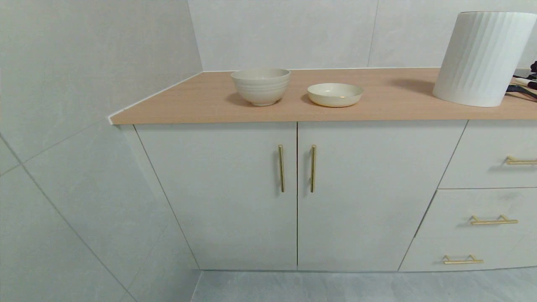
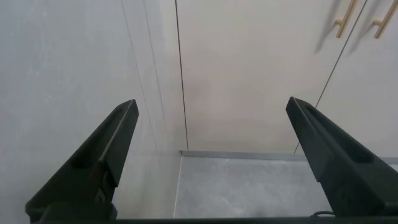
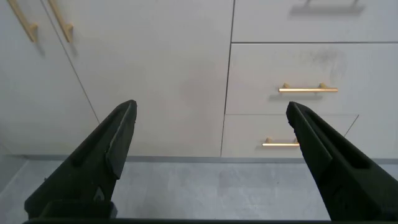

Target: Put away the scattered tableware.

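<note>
Since each wrist camera looks straight out between its own fingers, I can read both tools plainly. I see the left gripper (image 2: 211, 102) released, its two dark fingers (image 2: 106, 155) spread wide with nothing between them. Beyond it stand a pale cabinet door (image 2: 249, 74) and the grey tiled floor (image 2: 249, 186) at its foot. The right gripper (image 3: 211, 104) is likewise let go, jaws wide apart and empty. It faces white drawer fronts (image 3: 298, 62) with gold bar pulls (image 3: 308, 89).

From the head camera, the tableware sits on the wooden countertop (image 1: 390, 100) across the upper part of the frame. A deep ribbed bowl (image 1: 261, 86) stands upright just left of centre. A shallow dish (image 1: 335, 94), cream inside, rests just beside it to the right, near but not touching. Both are close to the counter's front edge. At the upper right a tall white fluted cylinder (image 1: 482, 58) stands on the same top, well apart from the dish. Some dark utensils (image 1: 522, 86) lie behind it at the frame's right edge; I cannot tell what they are.

Below the counter, at centre frame, two closed doors meet, each with a vertical gold handle (image 1: 281, 167). To the lower right sits a stack of closed drawers.
</note>
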### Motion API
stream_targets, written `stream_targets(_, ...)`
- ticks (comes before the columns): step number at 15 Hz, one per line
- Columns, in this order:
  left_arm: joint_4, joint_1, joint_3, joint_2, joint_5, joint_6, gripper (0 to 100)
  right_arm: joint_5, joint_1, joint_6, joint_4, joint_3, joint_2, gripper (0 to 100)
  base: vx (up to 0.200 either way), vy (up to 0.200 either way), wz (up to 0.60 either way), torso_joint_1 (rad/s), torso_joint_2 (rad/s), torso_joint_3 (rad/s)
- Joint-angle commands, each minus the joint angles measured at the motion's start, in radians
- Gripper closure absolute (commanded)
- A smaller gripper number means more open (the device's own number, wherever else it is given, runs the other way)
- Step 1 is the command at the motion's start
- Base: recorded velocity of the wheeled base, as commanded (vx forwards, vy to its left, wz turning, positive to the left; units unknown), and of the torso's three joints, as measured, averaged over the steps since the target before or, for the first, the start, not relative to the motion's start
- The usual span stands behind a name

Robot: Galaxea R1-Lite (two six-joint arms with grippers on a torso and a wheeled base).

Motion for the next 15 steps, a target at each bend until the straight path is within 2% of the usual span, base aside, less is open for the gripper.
stream_targets(1,0.0,0.0,0.0,0.0,0.0,-0.001,0,0.003,0.0,-0.009,0.001,0.0,0.0,0,0.0,0.0,0.0,0.0,0.0,0.0)
stream_targets(6,0.0,0.0,0.0,0.0,0.0,-0.001,0,0.006,0.0,-0.026,-0.005,-0.012,0.0,0,0.0,0.0,0.0,0.0,0.0,0.0)
stream_targets(7,0.0,0.0,0.0,0.0,0.0,-0.001,0,0.04,0.015,-0.004,0.002,-0.14,0.047,0,0.0,0.0,0.0,0.0,0.0,0.0)
stream_targets(9,0.0,0.0,0.0,0.0,0.0,-0.001,0,0.158,0.037,0.022,0.035,-0.262,0.247,0,0.0,0.0,0.0,0.0,0.0,0.0)
stream_targets(11,0.0,0.0,0.0,0.0,0.0,-0.001,0,0.316,0.046,0.025,0.01,-0.371,0.597,0,0.0,0.0,0.0,0.0,0.0,0.0)
stream_targets(12,0.0,0.0,0.0,0.0,0.0,-0.001,0,0.351,0.091,0.026,-0.013,-0.436,0.758,0,0.0,0.0,0.0,0.0,0.0,0.0)
stream_targets(13,0.0,0.0,0.0,0.0,0.0,-0.001,0,0.348,0.2,0.033,-0.044,-0.505,0.888,0,0.0,0.0,0.0,0.0,0.0,0.0)
stream_targets(14,0.0,0.0,0.0,0.0,0.0,-0.001,0,0.348,0.2,0.033,-0.044,-0.505,0.888,0,0.0,0.0,0.0,0.0,0.0,0.0)
stream_targets(15,0.0,0.0,0.0,0.0,0.0,-0.001,0,0.316,0.322,0.063,-0.082,-0.591,1.046,0,0.0,0.0,0.0,0.0,0.0,0.0)
